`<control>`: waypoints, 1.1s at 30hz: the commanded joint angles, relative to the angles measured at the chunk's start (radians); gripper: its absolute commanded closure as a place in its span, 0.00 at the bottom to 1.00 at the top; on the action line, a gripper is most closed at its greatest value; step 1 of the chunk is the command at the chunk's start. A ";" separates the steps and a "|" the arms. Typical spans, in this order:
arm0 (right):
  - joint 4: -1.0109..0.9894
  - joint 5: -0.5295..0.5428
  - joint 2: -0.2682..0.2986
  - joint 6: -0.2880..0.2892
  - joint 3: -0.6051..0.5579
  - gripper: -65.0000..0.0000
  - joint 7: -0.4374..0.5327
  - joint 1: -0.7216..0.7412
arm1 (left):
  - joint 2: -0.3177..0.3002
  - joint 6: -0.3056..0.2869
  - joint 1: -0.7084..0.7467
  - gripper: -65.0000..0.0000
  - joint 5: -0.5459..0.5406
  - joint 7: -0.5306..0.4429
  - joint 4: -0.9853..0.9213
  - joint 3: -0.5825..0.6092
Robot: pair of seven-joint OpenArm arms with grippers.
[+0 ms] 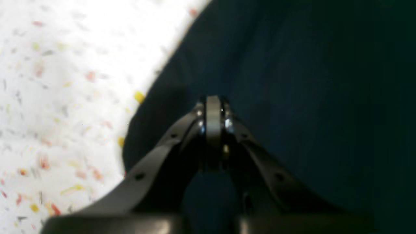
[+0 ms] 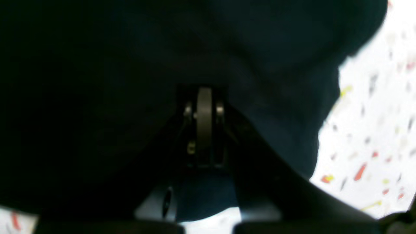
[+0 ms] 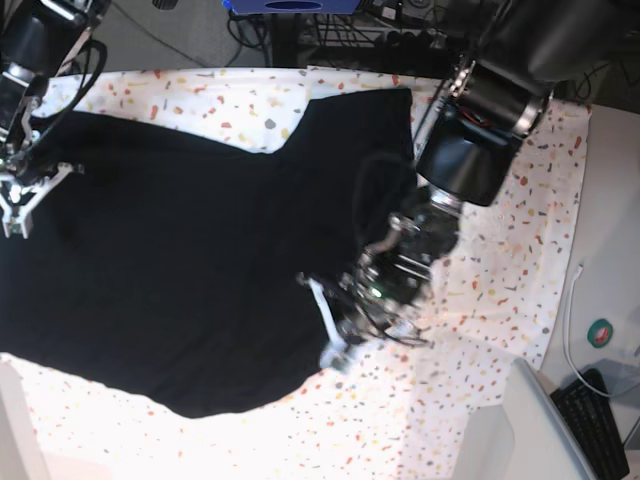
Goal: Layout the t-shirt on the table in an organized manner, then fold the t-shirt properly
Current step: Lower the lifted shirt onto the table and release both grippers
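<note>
The black t-shirt (image 3: pixel 180 270) lies spread over most of the speckled table (image 3: pixel 500 250). My left gripper (image 3: pixel 328 325) sits at the shirt's right edge, low over the cloth. In the left wrist view its fingertips (image 1: pixel 213 107) are pressed together on the t-shirt (image 1: pixel 308 97), close to its border with the table (image 1: pixel 65 81), and dark fabric shows between the fingers. My right gripper (image 3: pixel 20 195) is at the shirt's far left side. Its tips (image 2: pixel 204 104) are likewise shut, with t-shirt (image 2: pixel 97 81) fabric bunched between the fingers and table (image 2: pixel 373 130) showing at right.
A plain grey side surface (image 3: pixel 612 200) borders the table on the right, carrying a round green object (image 3: pixel 602 333), a white cable (image 3: pixel 572 300) and a keyboard (image 3: pixel 600 430). Cables and a blue item (image 3: pixel 290 5) lie beyond the far edge.
</note>
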 commanded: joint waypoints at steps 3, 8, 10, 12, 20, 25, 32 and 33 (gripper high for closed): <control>-0.175 0.002 0.078 -0.029 -0.003 1.00 0.073 0.110 | 0.040 0.007 -0.019 1.00 0.179 -0.044 -0.122 0.015; -0.545 0.000 0.177 -0.031 -0.078 1.00 0.171 0.318 | 0.025 0.001 0.091 1.00 0.409 0.037 -0.122 0.024; -0.652 0.000 0.192 -0.033 -0.151 1.00 0.233 0.395 | 0.001 0.000 0.174 1.00 0.489 0.097 -0.041 0.024; -0.726 0.000 0.189 -0.033 -0.240 1.00 0.294 0.464 | -0.032 -0.003 0.283 1.00 0.536 0.154 0.099 0.024; -0.809 0.002 0.032 -0.125 -0.563 1.00 0.395 0.688 | -0.020 -0.157 0.582 1.00 0.547 0.237 0.511 0.024; -0.803 0.004 -0.067 -0.128 -0.713 1.00 0.392 0.763 | 0.092 -0.158 0.561 1.00 0.547 0.238 0.596 0.012; -0.485 0.007 -0.018 -0.125 -0.670 1.00 0.086 0.725 | 0.035 -0.163 0.426 1.00 0.545 0.404 0.841 -0.017; -0.364 0.007 -0.008 -0.122 -0.653 1.00 0.023 0.676 | 0.025 -0.163 0.397 1.00 0.545 0.401 0.840 -0.030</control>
